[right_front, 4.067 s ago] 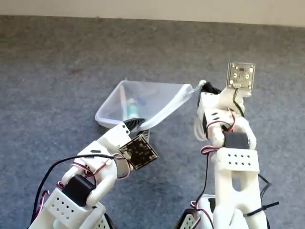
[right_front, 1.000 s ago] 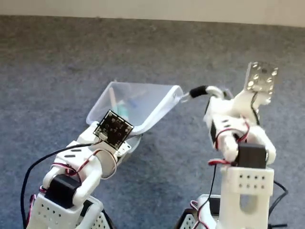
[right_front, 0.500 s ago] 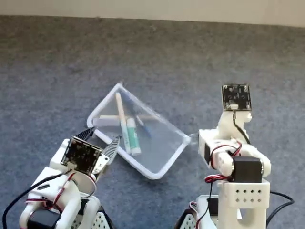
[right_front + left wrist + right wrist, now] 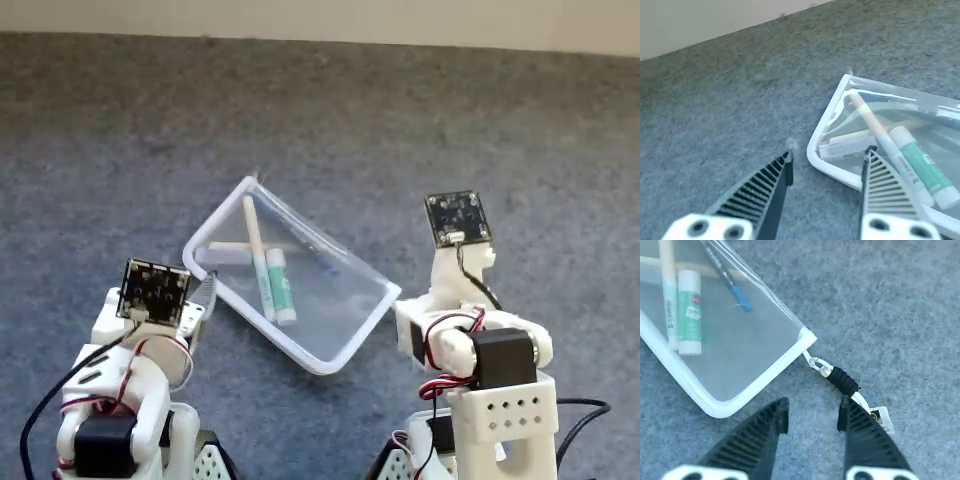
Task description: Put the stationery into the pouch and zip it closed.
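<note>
Both arms have drawn back since the pouch hung lifted between them; it now lies flat and released on the grey carpet [image 4: 450, 120]. The left gripper [image 4: 829, 154] hangs with its fingers spread wide and nothing between them, above the white-trimmed corner of the pouch [image 4: 812, 150]. The right gripper [image 4: 812, 405] is likewise parted and empty, just short of the opposite corner. From that corner the zip pull [image 4: 842, 380], a black-wrapped cord, trails onto the carpet and ends in a small white tag [image 4: 882, 419] whose print is too small to read. Through the clear pouch show a glue stick [image 4: 283, 290] with a green label, a long pale pen [image 4: 257, 250] touching it alongside, a cream pencil [image 4: 850, 135] lying crosswise, an eraser [image 4: 847, 148] in a printed sleeve, and a blue-tipped pen [image 4: 740, 302]. None of the lettering is legible.
</note>
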`<state>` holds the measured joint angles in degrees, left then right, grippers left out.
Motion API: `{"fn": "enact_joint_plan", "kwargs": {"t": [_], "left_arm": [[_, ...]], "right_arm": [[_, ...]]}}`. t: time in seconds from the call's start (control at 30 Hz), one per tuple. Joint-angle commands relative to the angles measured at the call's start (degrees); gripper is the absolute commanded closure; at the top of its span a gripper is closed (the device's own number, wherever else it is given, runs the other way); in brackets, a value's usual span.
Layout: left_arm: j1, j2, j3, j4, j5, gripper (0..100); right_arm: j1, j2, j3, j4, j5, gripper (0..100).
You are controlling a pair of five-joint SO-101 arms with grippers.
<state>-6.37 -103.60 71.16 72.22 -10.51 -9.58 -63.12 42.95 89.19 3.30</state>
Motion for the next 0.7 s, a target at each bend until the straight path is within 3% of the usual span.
{"fn": "enact_joint_plan", "kwargs": {"t": [0.0,0.1,0.23,0.4,0.67], "left_arm": [[-3.8,0.0,1.3,-3.2,0.7,79],[-4.6,0.0,1.5,-3.2,0.7,83],[-4.6,0.0,1.6,-2.8,0.7,99],[-4.6,0.0,4.4,-3.1,0.5,100],[-4.6,0.0,8.7,-3.2,0.5,99]], "right_arm": [[-0.7,-0.7,-0.3,0.5,0.6,92.0],[-0.7,-0.7,-0.3,-0.9,0.7,96.6],[-0.7,-0.7,-0.3,-1.4,0.8,98.1],[0.7,-4.4,4.3,-6.1,0.7,99.3],[3.5,-25.9,19.6,-12.8,0.8,99.3]]}}
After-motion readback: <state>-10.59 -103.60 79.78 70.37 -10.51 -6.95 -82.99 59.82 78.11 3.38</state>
